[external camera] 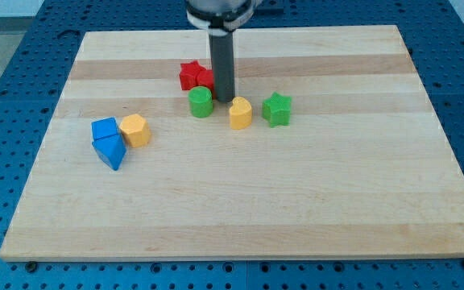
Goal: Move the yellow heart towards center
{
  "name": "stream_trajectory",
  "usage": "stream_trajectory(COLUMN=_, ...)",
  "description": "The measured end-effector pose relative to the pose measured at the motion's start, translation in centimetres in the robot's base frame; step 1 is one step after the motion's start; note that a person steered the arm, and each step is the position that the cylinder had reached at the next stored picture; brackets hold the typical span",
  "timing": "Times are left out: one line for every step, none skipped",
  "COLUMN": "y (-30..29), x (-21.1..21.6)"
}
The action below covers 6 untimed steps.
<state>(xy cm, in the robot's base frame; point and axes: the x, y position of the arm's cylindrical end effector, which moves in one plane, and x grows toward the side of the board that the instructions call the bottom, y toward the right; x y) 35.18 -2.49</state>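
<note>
you'll see my tip (223, 99) just far-left of the yellow heart (241, 113); no claw here to report; heart sits far of worktop (312, 209) centre, push remaining.

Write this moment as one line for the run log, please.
my tip: just up-left of yellow heart, between it and green cylinder | heart: above board centre | contact: unclear

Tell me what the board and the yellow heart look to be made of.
Board: pale wood, apparently matte; grain stripes and plank seams show. Yellow heart: probably painted wood or plastic; uniform colour, smooth faces, no grain visible. My tip sits just upper left of it.
</note>
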Motion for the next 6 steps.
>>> stream_trajectory(y=2.2, x=-1.0)
stream_trajectory(y=4.0, x=0.0)
stream_trajectory(y=4.1, x=2.0)
stream_trajectory(y=3.5, x=4.7)
stream_trajectory(y=1.4, x=6.9)
stream_trajectory(y=-0.7, x=8.2)
